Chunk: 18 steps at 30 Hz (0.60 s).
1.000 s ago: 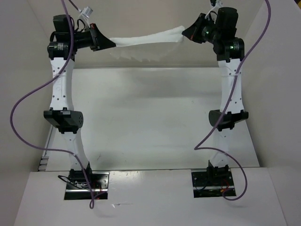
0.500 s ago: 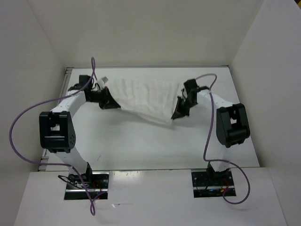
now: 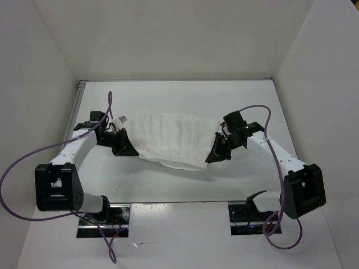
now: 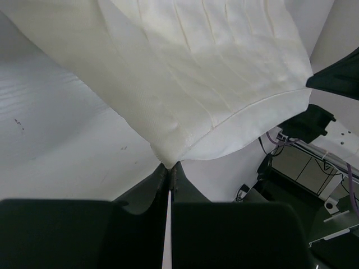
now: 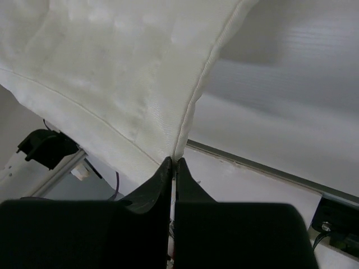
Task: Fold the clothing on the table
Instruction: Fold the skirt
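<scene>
- I saw the clothing point(image 3: 171, 140) spread out between the two arms, over the middle of the table point(image 3: 168, 182), with white walls point(image 3: 168, 39) on three sides.
- The left gripper point(image 3: 124, 150) was low at the left corner of the fabric. In the left wrist view its fingers point(image 4: 160, 176) were pressed together on a pinched corner of the cloth – only a thin slit showed between them.
- The right gripper point(image 3: 215, 156) was at the opposite side, also low. In the right wrist view its fingers were closed tight on the hem, which ran straight up from the tips.
- The near edge of the garment hung in a shallow curve between the two grips, and the lowest part was closer to the right one.
- The far edge was almost straight, toward the back of the table.
- The cloth was wrinkled, with long parallel creases across it.
- How much of it really rested on the surface – this I could not tell.
</scene>
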Each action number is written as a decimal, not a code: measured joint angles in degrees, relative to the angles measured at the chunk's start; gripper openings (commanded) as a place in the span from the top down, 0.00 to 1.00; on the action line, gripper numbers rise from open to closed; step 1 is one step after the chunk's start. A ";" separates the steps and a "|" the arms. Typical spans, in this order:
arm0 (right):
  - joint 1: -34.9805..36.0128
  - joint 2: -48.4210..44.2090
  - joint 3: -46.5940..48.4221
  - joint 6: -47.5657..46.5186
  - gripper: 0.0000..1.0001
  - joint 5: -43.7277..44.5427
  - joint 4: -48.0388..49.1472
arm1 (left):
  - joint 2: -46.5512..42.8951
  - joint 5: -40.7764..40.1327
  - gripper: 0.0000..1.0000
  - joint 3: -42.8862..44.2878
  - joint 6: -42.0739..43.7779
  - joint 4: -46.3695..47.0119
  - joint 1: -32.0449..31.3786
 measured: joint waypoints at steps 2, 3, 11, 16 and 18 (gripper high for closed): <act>-1.27 0.52 1.05 0.11 1.00 0.26 -0.68 | 0.68 -0.57 0.96 1.25 -0.42 -0.50 -0.04; -2.45 1.18 2.14 0.00 1.00 0.22 -0.87 | 1.66 -0.79 0.96 2.93 -1.27 -0.46 -0.17; -9.51 8.15 17.31 -1.81 0.99 0.00 1.11 | 8.72 -1.31 0.94 16.44 -5.92 5.68 -1.03; -10.19 13.35 22.40 -3.30 0.99 -0.04 3.45 | 14.93 -2.58 0.94 21.59 -8.04 9.31 -1.05; -10.21 17.00 24.30 -3.82 0.99 0.11 4.81 | 18.43 -3.48 0.94 23.50 -8.90 10.36 -1.05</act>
